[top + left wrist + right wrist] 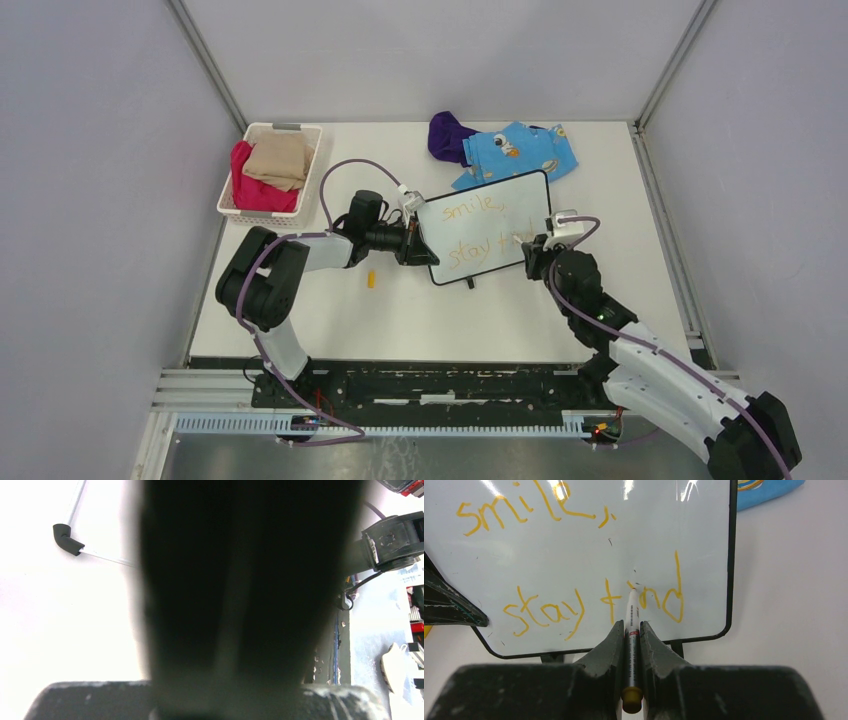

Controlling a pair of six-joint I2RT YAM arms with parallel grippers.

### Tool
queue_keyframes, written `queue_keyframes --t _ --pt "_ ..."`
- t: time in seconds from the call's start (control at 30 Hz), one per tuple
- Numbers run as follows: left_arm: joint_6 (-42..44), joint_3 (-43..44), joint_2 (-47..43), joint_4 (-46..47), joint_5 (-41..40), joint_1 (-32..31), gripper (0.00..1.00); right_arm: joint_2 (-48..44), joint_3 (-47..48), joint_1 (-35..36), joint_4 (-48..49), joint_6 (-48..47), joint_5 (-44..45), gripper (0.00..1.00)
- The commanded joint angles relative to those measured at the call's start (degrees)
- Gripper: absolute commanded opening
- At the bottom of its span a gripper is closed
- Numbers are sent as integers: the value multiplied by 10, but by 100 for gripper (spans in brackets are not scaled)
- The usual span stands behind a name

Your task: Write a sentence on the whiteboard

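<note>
right gripper [632,630] pinches the marker [632,607] w/ its tip on the whiteboard [704,540], mid table [450,320], finishing the sentence [610,600] at "kind", 2nd line. left gripper [413,245] looks clamped on the board's left edge, prob so it won't slide under pen pressure.
</note>
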Motion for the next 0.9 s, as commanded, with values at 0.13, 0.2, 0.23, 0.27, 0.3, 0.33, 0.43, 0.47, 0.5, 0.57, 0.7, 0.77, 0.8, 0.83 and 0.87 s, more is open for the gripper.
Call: queue_keyframes --t 0.13,0.2,0.23,0.27,0.3,0.33,0.43,0.47,0.5,0.57,0.7,0.77,0.8,0.83,0.87 --pt "42 -7 30 -77 -75 -12 2 -87 32 -3 -17 5 0 0" --pt "42 -7 30 -77 -75 -12 2 -112 36 -3 -32 -2 16 0" --pt "42 -7 30 -77 -75 -13 2 -123 36 -3 -42 -7 24 0" --pt "42 -7 30 -78 -75 -12 2 -136 34 -2 -49 -10 34 0" --pt "42 -7 30 -78 -75 -13 2 -147 28 -3 -56 -13 45 0" --pt "42 -8 30 -78 -75 -13 2 -163 20 -3 -62 -14 59 0" --pt "44 -6 30 -81 -77 -13 2 -205 -12 -3 -78 -13 98 0" --pt "44 -6 30 -82 -77 -13 2 -217 -25 -3 -78 -8 110 0" --pt "44 -6 31 -82 -77 -13 2 -228 -38 -3 -94 -2 119 0" --pt "46 -3 32 -86 -77 -14 2 -245 -64 -3 -105 17 135 0" --pt "47 -3 32 -89 -77 -14 2 -259 -104 -3 -107 44 142 0" --pt "48 -3 32 -89 -77 -14 2 -260 -112 -3 -99 50 142 0" --pt "48 -3 31 -89 -78 -13 2 -261 -115 -3 -93 50 142 0" --pt "48 -3 31 -89 -78 -14 2 -261 -118 -3 -87 50 142 0" --pt "48 -3 31 -89 -79 -14 2 -262 -120 -3 -84 49 143 0"
